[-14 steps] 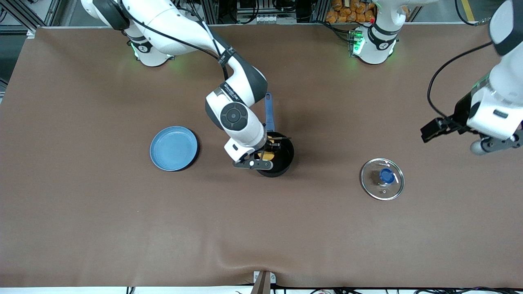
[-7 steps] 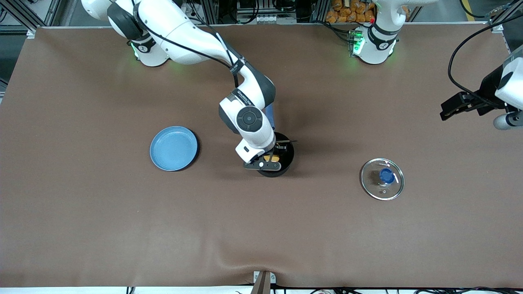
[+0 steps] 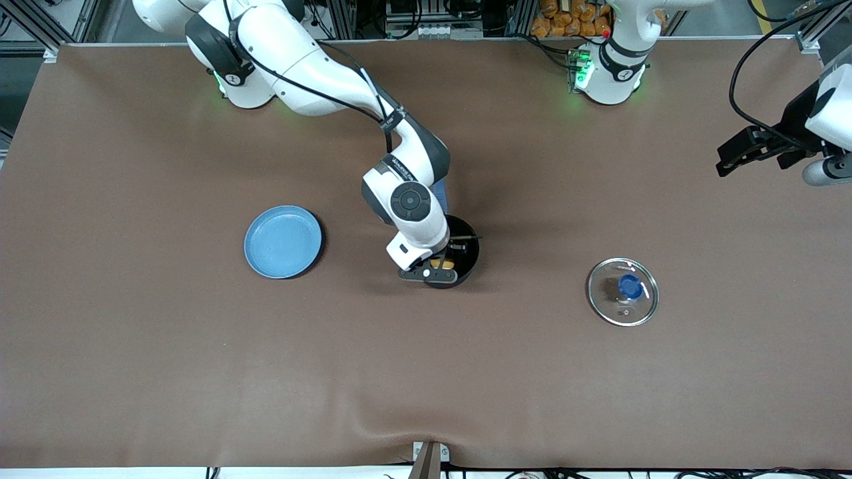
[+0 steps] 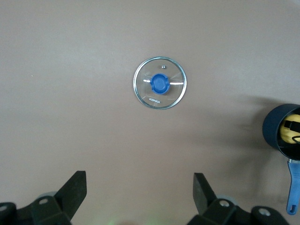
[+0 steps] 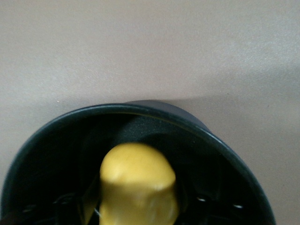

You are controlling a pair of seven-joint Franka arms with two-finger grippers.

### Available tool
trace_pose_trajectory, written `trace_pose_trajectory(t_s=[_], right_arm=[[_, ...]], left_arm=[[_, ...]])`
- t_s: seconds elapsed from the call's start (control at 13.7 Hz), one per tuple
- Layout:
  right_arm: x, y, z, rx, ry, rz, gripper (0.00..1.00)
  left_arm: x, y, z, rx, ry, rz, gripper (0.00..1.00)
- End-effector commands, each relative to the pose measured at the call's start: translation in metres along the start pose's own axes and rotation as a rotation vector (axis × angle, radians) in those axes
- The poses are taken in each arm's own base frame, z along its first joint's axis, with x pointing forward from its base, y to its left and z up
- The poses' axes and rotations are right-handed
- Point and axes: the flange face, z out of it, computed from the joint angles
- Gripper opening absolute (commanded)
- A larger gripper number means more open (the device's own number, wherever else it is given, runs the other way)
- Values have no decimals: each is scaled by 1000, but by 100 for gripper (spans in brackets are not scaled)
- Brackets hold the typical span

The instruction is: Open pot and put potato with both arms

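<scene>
- A brown table (image 3: 166,372) fills the scene; two white robot arms reach over it from their bases.
- The right arm bends down over the middle of the table, and the right gripper (image 3: 442,263) is lowered into the mouth of the pot (image 3: 466,256), directly beneath it.
- The pot, black with a blue handle (image 4: 294,187), stands open; its glass lid (image 3: 623,291) with a blue knob lies flat on the table, well apart from the right gripper, toward the left arm's end.
- A blue plate (image 3: 283,241) sits beside the right gripper, toward the right arm's end, with nothing on it.
- The potato (image 5: 137,185), yellow, is inside the pot's rim, between the right gripper's fingers, which are opening to let it go.
- The left gripper (image 4: 139,193) waits high over the table edge with its fingers spread wide and nothing between them; the lid lies below and ahead of it.
- Progress, as a judgement: the lid is off and the potato is in the pot; what seems left is letting go and pulling the arm clear.
</scene>
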Motion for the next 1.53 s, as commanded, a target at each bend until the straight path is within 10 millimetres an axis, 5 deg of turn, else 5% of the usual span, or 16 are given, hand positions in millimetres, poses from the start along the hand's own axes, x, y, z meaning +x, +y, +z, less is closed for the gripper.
trace_pose_trajectory(t_s=[0.0, 0.29, 0.51, 0.73, 0.88, 1.1, 1.31, 1.46], right_arm=[[2, -7, -11, -12, 12, 25, 100], [5, -6, -45, -62, -45, 35, 100], [22, -5, -109, -48, -57, 53, 100], [44, 6, -143, 22, -60, 104, 100], [70, 43, -169, -10, -84, 143, 100], [121, 130, -205, -52, -133, 112, 100], [173, 241, -251, -22, -152, 57, 100], [191, 305, -277, 6, -167, 6, 100]], left_arm=[[-10, -8, -8, -15, 1, 32, 100], [-10, -29, -14, -62, 6, -9, 100], [-12, -23, -14, -61, 5, 3, 100], [-17, -17, -13, -59, -15, 19, 100], [-23, 0, -15, -56, -14, 51, 100], [-25, 5, -15, -51, -18, 62, 100], [-21, -7, -15, -51, -22, 50, 100], [-19, -6, -11, -51, -29, 70, 100]])
